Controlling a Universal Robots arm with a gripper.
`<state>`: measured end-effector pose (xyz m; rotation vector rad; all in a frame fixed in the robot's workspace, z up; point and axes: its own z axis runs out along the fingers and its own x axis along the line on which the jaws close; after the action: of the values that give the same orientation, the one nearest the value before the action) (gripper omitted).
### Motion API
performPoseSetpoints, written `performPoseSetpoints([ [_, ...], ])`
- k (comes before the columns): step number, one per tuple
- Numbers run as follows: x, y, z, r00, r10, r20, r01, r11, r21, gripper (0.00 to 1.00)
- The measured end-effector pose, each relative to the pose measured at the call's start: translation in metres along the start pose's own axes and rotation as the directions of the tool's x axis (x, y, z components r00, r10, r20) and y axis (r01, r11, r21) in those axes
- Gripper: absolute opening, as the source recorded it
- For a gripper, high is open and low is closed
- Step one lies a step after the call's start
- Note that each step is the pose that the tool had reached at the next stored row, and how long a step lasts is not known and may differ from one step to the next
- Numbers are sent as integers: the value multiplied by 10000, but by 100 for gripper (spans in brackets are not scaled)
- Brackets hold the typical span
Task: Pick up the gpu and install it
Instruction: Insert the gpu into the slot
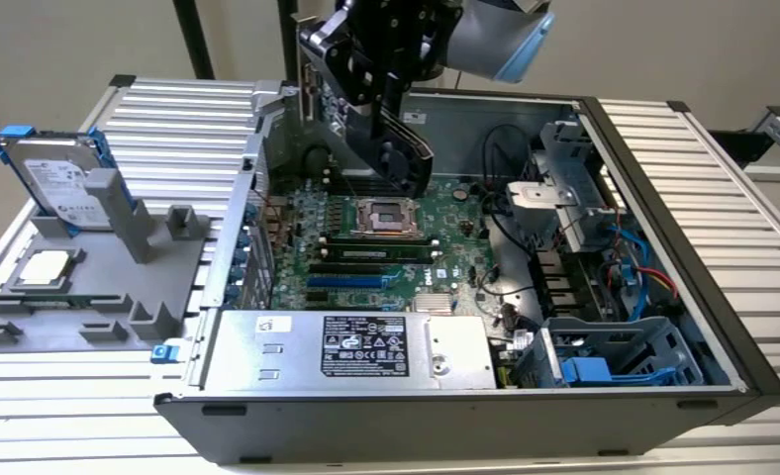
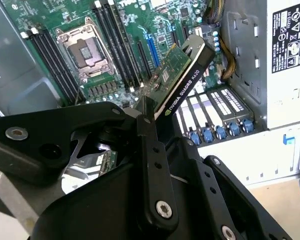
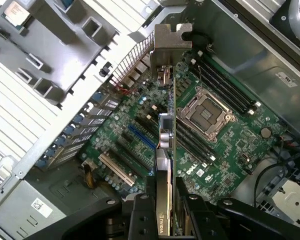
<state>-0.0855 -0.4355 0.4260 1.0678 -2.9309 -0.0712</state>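
Above the motherboard (image 1: 463, 233), at twelve o'clock from the processor socket (image 1: 387, 216) in the exterior view, the gripper (image 1: 387, 104) holds the gpu (image 1: 404, 158), jaws clamped on it.

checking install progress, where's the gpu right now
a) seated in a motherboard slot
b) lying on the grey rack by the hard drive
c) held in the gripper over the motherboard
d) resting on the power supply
c: the gripper is shut on the gpu, which hangs tilted in the air over the motherboard inside the open case and is not seated in any slot.
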Motion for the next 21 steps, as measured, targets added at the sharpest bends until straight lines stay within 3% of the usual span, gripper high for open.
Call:
performPoseSetpoints([
  [10,0,0,-1,9988,-485,-25,485,9988,2,0],
  [21,0,1,-3,9947,-1031,-53,1031,9947,2,0],
])
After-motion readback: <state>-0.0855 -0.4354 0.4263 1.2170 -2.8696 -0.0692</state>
